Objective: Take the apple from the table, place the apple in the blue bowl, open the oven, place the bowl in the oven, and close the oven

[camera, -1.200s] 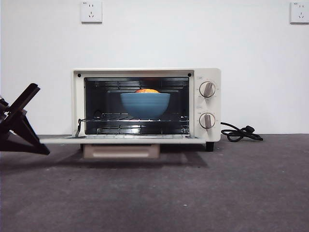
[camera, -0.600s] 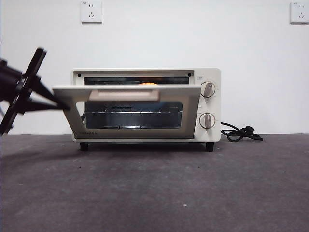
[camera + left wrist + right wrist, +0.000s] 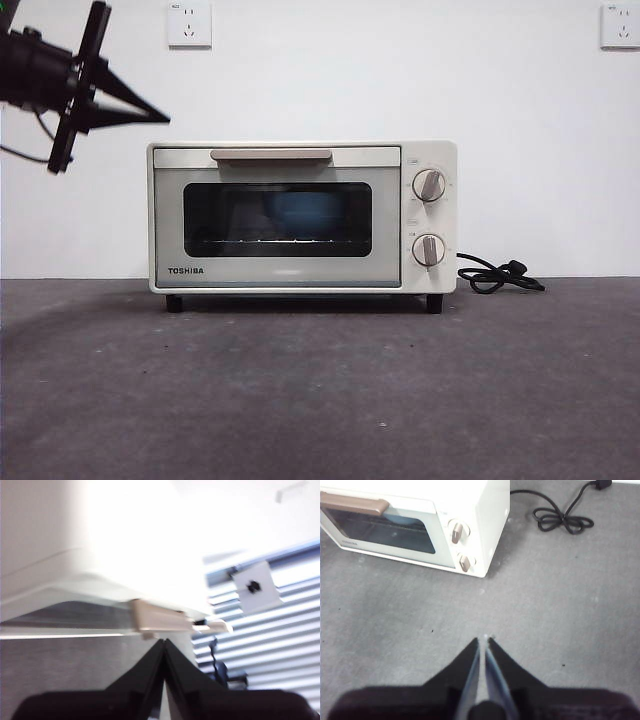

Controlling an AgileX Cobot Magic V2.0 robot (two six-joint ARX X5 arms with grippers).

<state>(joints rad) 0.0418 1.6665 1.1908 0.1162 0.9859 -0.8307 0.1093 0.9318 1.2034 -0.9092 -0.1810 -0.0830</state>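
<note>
The cream-white boxy TOSHIBA oven (image 3: 302, 217) is sitting closed with the matte blue bowl (image 3: 303, 212) showing dimly behind its glass, so the task is looking finished, while the left pincer (image 3: 150, 117) is hovering beside the oven's upper corner and the right pincer (image 3: 484, 641) is hanging above the dark grey tabletop (image 3: 560, 605), both pressed together on nothing.

Left end effector (image 3: 150, 118) raised, jaws together – right end effector (image 3: 484, 640) likewise closed

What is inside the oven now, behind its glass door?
Through the dark glass of the shut oven, the blue bowl shows dimly on the wire rack. The apple cannot be made out; the tinted glass hides whatever lies in the bowl.
</note>
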